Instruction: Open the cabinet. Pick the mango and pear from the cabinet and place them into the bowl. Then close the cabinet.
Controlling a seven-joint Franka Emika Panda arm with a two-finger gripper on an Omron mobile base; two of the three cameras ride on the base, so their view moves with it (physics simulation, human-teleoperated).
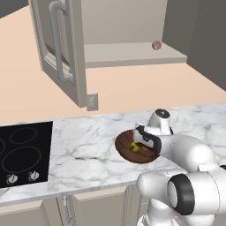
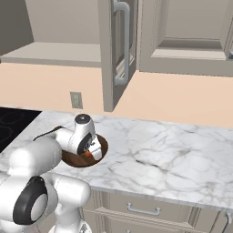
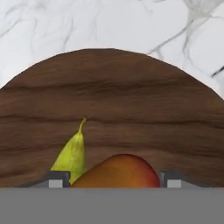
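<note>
1. The marble counter (image 1: 88, 145) spans the scene and serves as the landmark here; a black cooktop (image 1: 22, 154) is set into its left end.
2. The cabinet (image 1: 132, 48) hangs on the wall above the counter. Its left door (image 1: 59, 48) stands swung open, with the long silver bar handle (image 1: 56, 39) facing outward, and its pale shelf is exposed.
3. A small reddish item (image 1: 156, 45) sits on that shelf, well above the counter and towards the cabinet's right side. It is too small to identify.
4. The white arm reaches forward over the counter's front half, its hand lowered over the bowl.
5. The bowl (image 1: 126, 148), dark brown wood with clear grain, rests on the counter right of the cooktop and below the open door.
6. The gripper (image 3: 113, 181) hangs just above the bowl's inside. Its fingertips (image 3: 57, 179) stand wide apart, one on either side of the mango, and whether they press on it cannot be told.
7. The mango (image 3: 120, 171), orange-red, lies in the bowl between the fingertips.
8. The pear (image 3: 72, 155), yellow-green with its stem up, lies in the bowl just beside the mango, touching it.
9. A wall outlet (image 1: 92, 102) sits just above the counter's back edge, below the open door.
</note>
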